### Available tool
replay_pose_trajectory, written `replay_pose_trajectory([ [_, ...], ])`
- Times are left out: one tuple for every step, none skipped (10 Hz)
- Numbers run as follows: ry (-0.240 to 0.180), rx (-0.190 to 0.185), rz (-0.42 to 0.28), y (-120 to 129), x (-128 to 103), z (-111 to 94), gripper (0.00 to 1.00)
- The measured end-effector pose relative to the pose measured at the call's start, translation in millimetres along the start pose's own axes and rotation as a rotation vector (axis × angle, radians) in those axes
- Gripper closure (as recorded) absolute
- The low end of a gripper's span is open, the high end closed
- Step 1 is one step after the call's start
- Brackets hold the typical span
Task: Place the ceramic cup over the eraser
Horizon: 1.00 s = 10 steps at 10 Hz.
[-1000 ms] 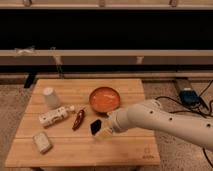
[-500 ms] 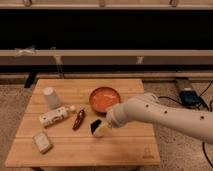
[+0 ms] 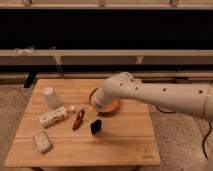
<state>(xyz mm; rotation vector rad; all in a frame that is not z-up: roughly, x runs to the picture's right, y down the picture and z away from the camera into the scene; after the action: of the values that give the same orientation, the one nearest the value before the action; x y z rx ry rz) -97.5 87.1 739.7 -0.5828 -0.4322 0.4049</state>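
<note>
Standing by the table (image 3: 125,142), I see the hand (image 3: 94,111) hanging at the end of the pale arm, in front of the left edge of the orange bowl (image 3: 114,106), well above the table. Whether it is spread or pressed together I cannot tell. It seems to carry nothing, though the wrist hides most of it. The ceramic cup (image 3: 50,96) stands well apart at the far left of the table, behind the white bottle (image 3: 52,116). The eraser sits near the middle, beside the dark red object (image 3: 78,120).

The worry is the route. To reach the cup, the arm has to sweep left over the eraser, the red object and the bottle. Travelling too low, it could nudge the eraser away or roll the bottle into the cup. A tapered cup may also slip from a shallow grip, and lowering it off-centre would land its rim on the block rather than around it.
</note>
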Motion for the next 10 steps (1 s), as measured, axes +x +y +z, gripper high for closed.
replay_pose_trajectory([
  [0.014, -0.005, -0.029, -6.3, -11.2, 12.4, 0.20],
  [0.030, -0.010, -0.066, -14.0, -26.2, 27.8, 0.20],
  [0.043, -0.014, -0.096, -20.8, -39.5, 41.5, 0.20],
  [0.058, -0.019, -0.137, -29.0, -54.4, 57.1, 0.20],
  [0.067, -0.022, -0.166, -34.6, -64.8, 67.1, 0.20],
  [0.079, -0.029, -0.212, -40.2, -82.6, 81.3, 0.20],
  [0.089, -0.035, -0.249, -44.2, -95.9, 91.9, 0.20],
  [0.098, -0.039, -0.278, -47.5, -105.5, 99.3, 0.20],
  [0.105, -0.041, -0.299, -50.7, -113.6, 104.2, 0.20],
  [0.119, -0.052, -0.342, -52.8, -130.3, 115.8, 0.20],
])
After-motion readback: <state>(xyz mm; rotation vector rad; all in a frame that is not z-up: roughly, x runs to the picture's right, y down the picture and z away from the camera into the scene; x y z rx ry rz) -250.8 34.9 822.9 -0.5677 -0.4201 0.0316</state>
